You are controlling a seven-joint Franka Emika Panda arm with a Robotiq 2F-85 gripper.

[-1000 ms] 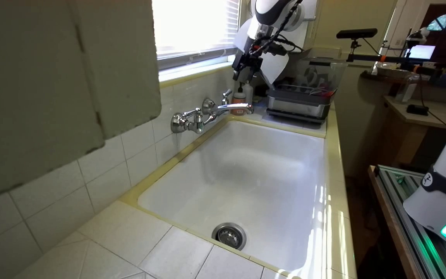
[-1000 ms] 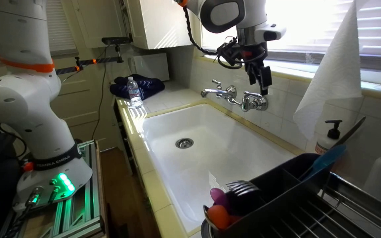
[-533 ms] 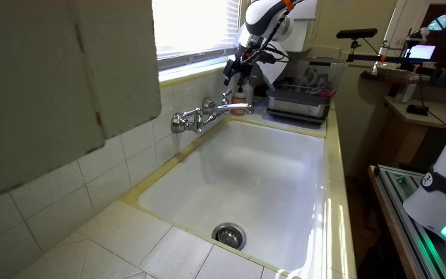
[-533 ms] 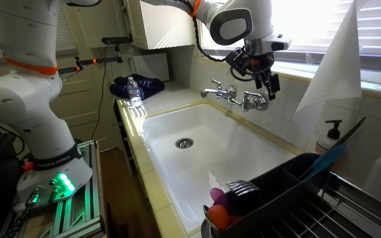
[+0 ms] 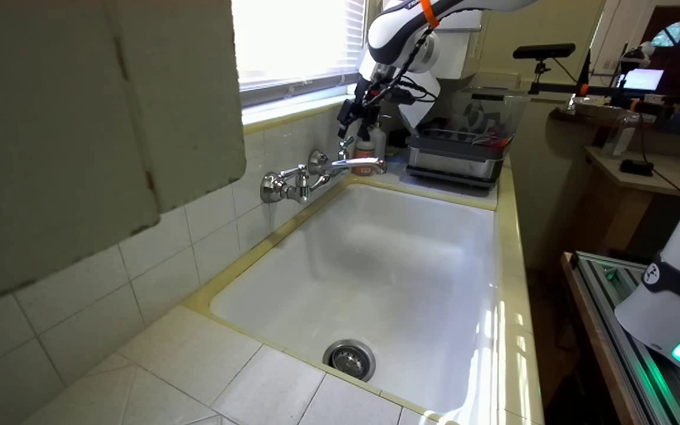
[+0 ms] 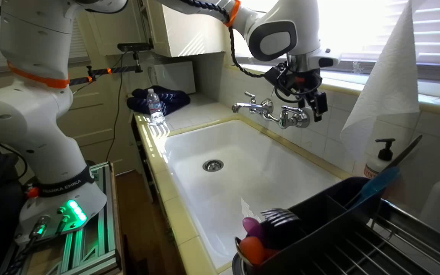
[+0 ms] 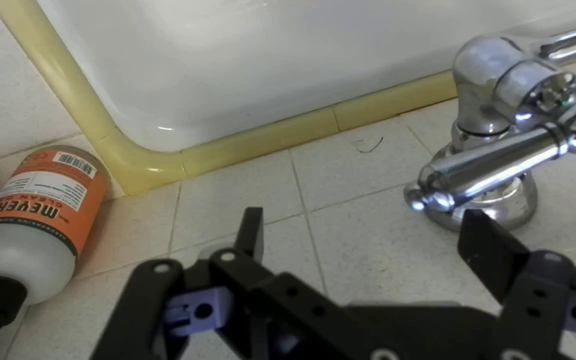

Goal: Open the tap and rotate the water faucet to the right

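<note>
The water faucet, a slim chrome spout tube, shows in both exterior views (image 5: 355, 163) (image 6: 249, 107), pointing out over the sink (image 6: 224, 202). It is part of a wall-mounted chrome mixer with a lever handle on each side. One tap handle (image 7: 498, 160) lies at the right of the wrist view and also shows in an exterior view (image 6: 291, 109). My gripper (image 7: 364, 215) is open and empty. It hangs close to that handle (image 5: 346, 143), near the wall. In the wrist view the handle's tip sits just beyond the right finger; I cannot tell if they touch.
An orange-labelled soap bottle (image 7: 43, 200) stands beside the gripper at the sink corner. A paper towel (image 6: 384, 84) hangs by the window. A dish rack (image 6: 319, 229) with utensils stands at the sink's end. The tiled wall (image 6: 319, 133) is behind the mixer.
My gripper has lowered and moved leftward in one exterior view, rightward in the other, coming nearer the tap handle. The faucet and handles have not visibly moved.
</note>
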